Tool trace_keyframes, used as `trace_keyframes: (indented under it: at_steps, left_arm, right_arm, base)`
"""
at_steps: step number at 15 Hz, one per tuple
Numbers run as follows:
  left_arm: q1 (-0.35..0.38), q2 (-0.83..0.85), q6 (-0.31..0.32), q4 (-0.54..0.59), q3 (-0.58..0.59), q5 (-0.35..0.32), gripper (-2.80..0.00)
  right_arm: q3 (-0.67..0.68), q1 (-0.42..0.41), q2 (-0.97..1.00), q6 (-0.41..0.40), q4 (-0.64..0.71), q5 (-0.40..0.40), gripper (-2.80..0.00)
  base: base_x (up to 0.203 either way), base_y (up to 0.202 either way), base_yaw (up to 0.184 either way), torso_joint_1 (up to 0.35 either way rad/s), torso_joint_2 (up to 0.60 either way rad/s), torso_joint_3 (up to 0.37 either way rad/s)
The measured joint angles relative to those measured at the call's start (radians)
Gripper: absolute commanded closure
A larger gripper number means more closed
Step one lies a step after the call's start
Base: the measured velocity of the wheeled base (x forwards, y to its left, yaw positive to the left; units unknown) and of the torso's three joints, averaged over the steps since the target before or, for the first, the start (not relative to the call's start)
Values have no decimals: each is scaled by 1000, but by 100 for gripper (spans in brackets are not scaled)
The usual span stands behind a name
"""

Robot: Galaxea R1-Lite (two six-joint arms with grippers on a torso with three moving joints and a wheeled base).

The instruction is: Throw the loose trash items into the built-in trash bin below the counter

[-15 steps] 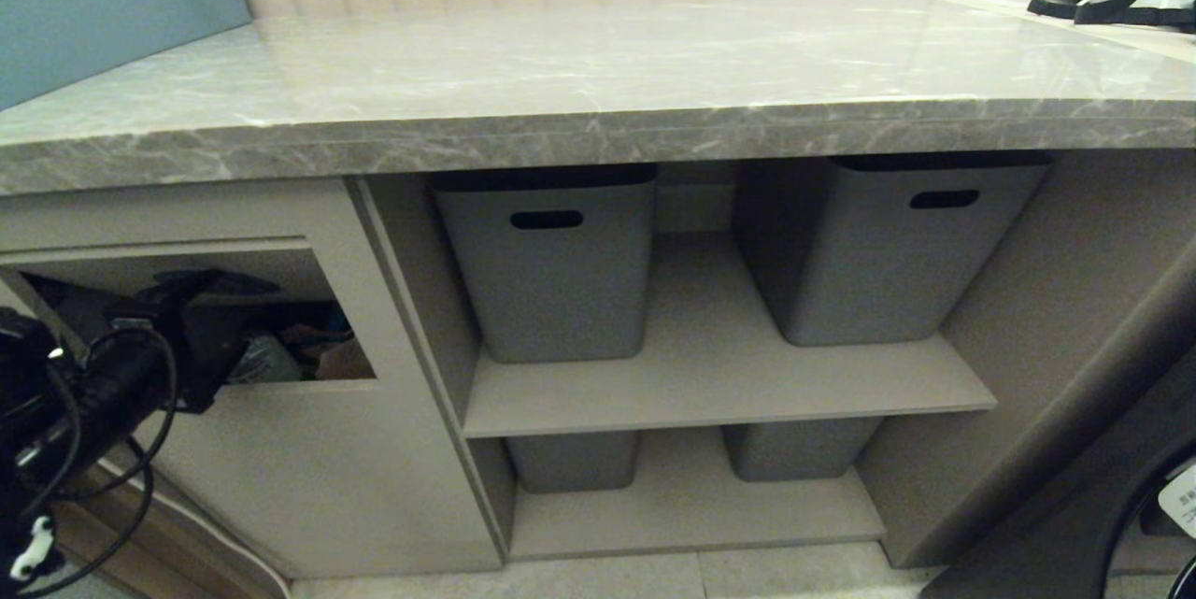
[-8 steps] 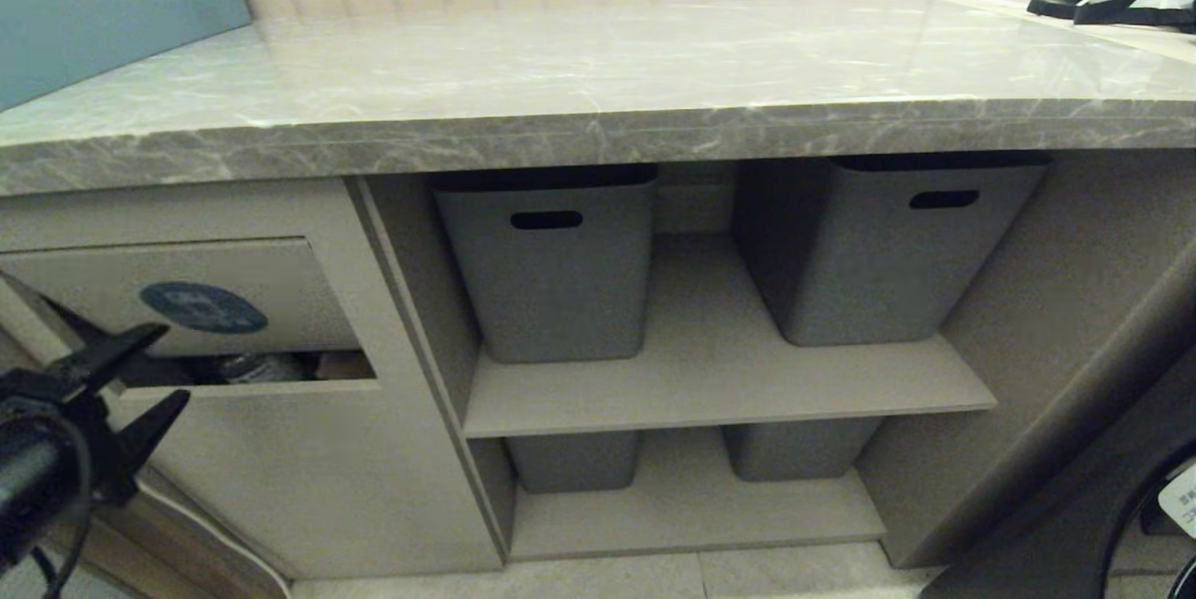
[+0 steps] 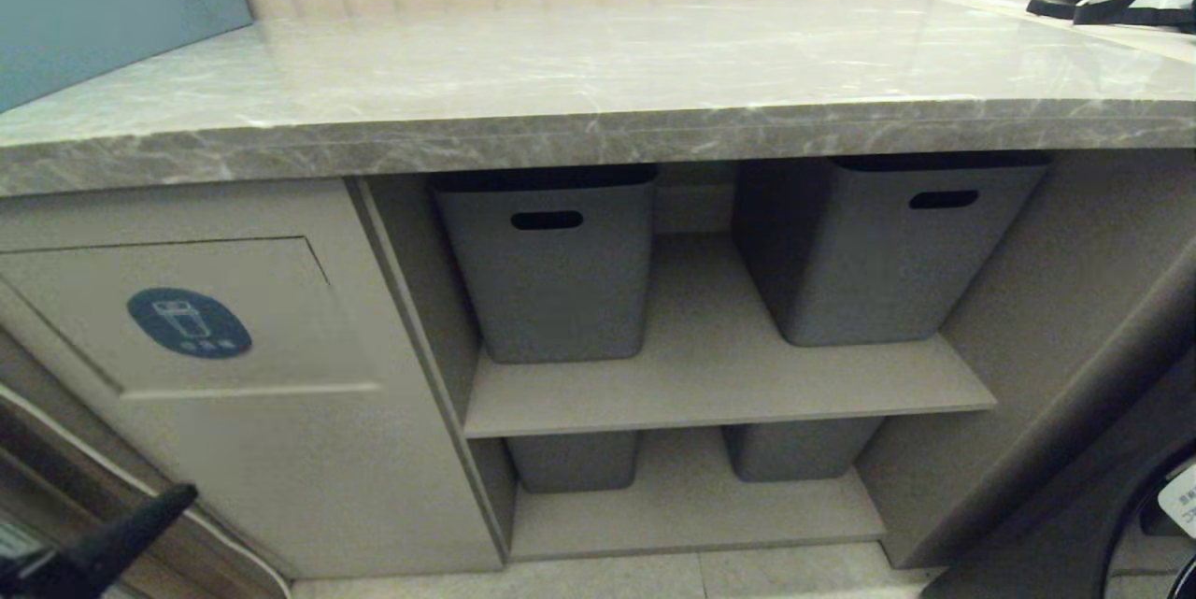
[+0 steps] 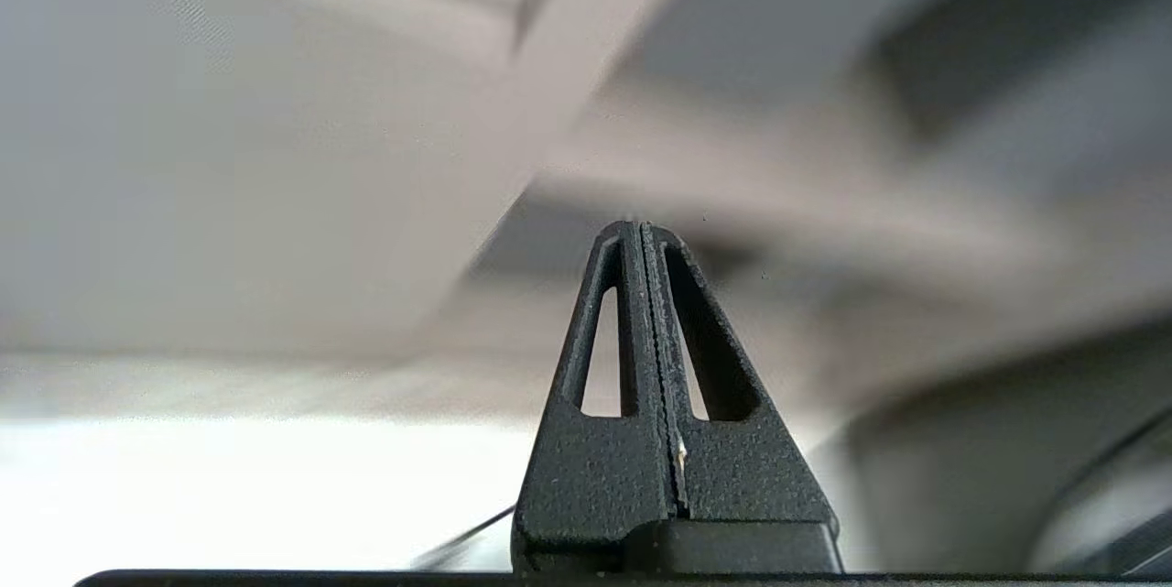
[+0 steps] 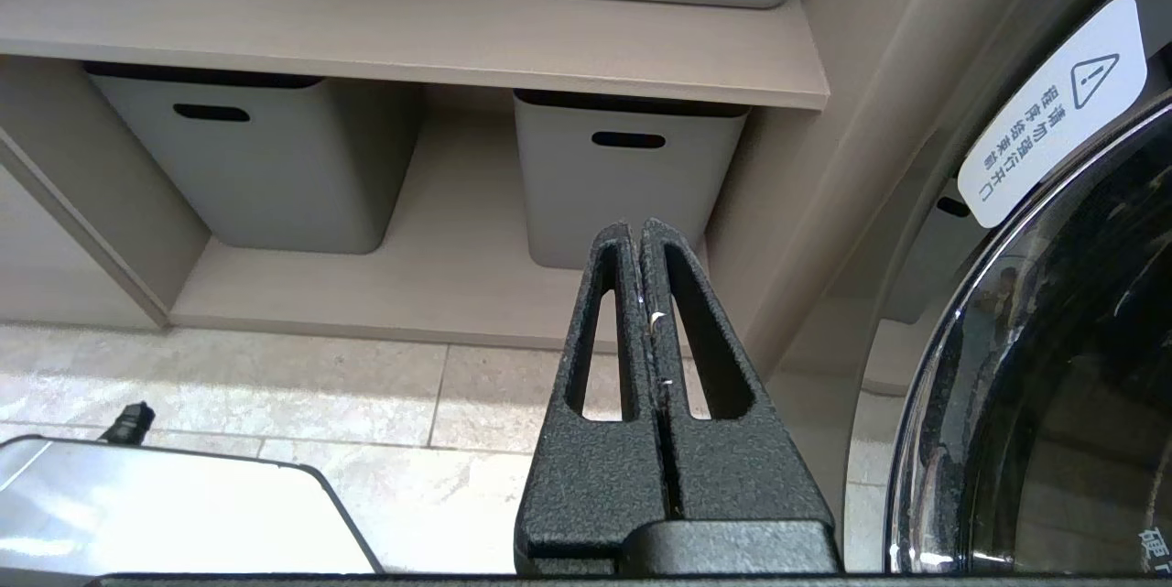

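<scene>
The left gripper [image 3: 140,515] hangs in the air, its fingers pressed together on nothing; in the left wrist view [image 4: 641,234] the two black fingertips meet along a thin seam, with only blurred beige panels beyond them. Just beyond it stands the built-in trash bin [image 3: 280,449], a beige cabinet front whose rectangular flap [image 3: 280,300] sits flush and closed, carrying a round dark-blue sticker [image 3: 189,322] with a white bin icon. Over that runs the tabletop [image 3: 598,85], a long grey marble-look slab with white veining and a thick front edge. No cardboard scrap lies on it.

Further off to the gripper's right, open shelves hold grey plastic tubs [image 3: 551,263] with slot handles, two on the upper shelf [image 3: 710,375] and two below. Pale floor tiles [image 5: 320,376] run along the foot of the cabinet.

The right gripper [image 5: 638,230] is parked low toward the lower tubs, its fingers also pressed together and holding nothing, beside a washing machine door [image 5: 1035,404] with a white warning label [image 5: 1053,111].

A second ago the flap was pushed in, the left gripper reaching into the dark opening; half a second ago the gripper was out, spread wide, and the flap only ajar. Now the flap is shut and the gripper has drawn back.
</scene>
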Motion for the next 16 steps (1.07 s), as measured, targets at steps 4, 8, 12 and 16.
trace_keyframes:
  at_steps: [4,8,12,16]
  left_arm:
    - [-136,-319,259,360,48,193,0]
    - [-184,-544,416,566,68,360,0]
    - [-147,-734,447,661,59,325,0]
    - [-143,-835,462,657,62,316,0]
  right_arm:
    - [0,0,0,1,0,0,0]
    - [1,0,0,2,-1,0,0]
    - [1,0,0,1,-1,0,0]
    - [1,0,0,2,-1,0,0]
  base:
    - [0,0,0,0,0,0]
    - [0,0,0,0,0,0]
    - [0,0,0,0,0,0]
    - [0,0,0,0,0,0]
